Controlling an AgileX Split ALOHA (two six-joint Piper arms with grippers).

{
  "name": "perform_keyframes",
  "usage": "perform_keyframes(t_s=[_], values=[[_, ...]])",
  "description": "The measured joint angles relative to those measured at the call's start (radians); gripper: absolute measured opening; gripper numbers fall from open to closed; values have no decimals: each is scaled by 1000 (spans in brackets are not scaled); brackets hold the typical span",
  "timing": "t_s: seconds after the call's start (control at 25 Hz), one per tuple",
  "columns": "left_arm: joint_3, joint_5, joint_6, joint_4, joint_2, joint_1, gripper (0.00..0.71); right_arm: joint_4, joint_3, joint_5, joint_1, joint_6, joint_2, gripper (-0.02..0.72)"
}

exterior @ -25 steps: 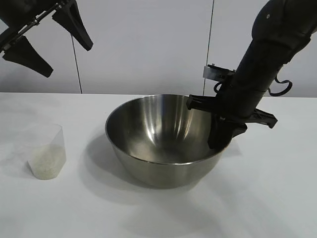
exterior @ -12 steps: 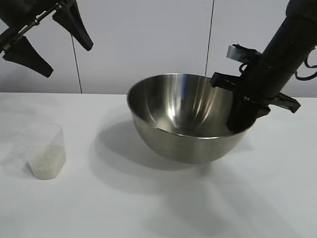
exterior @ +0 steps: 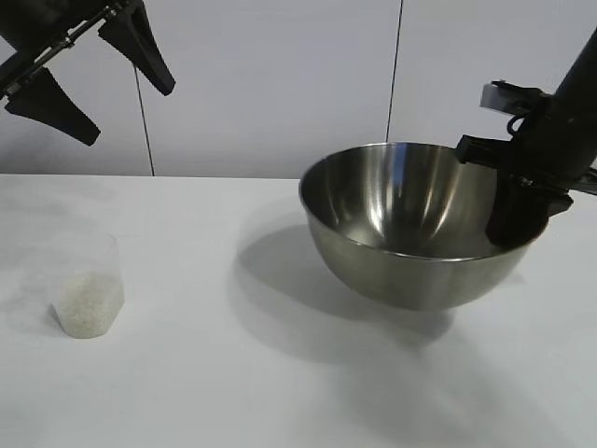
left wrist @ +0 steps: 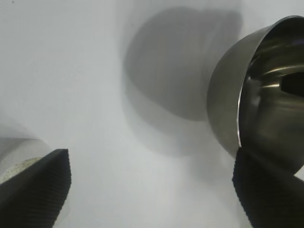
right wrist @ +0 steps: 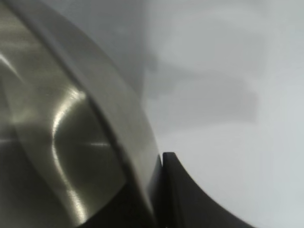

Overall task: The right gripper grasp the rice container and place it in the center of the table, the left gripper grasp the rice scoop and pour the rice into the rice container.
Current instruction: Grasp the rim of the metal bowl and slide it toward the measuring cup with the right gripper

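Large round shiny steel bowl (exterior: 420, 229): clamped at its rim by right black pincer (exterior: 519, 217), lifted clear of white worktop (exterior: 233, 373). Rigid, slick, probably light; rim grip best. Left pincer (exterior: 89, 79) wide open, empty, raised above plastic rice scoop (exterior: 87, 285).

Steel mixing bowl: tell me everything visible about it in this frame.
The large round shiny stainless-steel mixing bowl is empty, its polished inside mirroring light streaks. It is tilted, opening toward the camera, and seems lifted off the plain white table, its shadow lying apart to the left. The black wedge-fingered right gripper clamps its right rim, one finger inside and one outside, as the right wrist view shows. Nothing else touches it.
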Motion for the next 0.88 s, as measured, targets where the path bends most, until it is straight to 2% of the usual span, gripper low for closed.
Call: perform_keyframes(t_s=[0.36, 0.76, 0.84, 0.88], values=[[0, 0, 0, 0, 0, 0, 664, 6, 0, -67, 126, 18, 91, 10], [0, -1, 0, 0, 0, 0, 664, 19, 0, -108, 133, 36, 112, 10], [0, -1, 0, 0, 0, 0, 664, 24, 0, -110, 133, 37, 112, 45], [0, -1, 0, 0, 0, 0, 664, 25, 0, -111, 133, 37, 112, 93]])
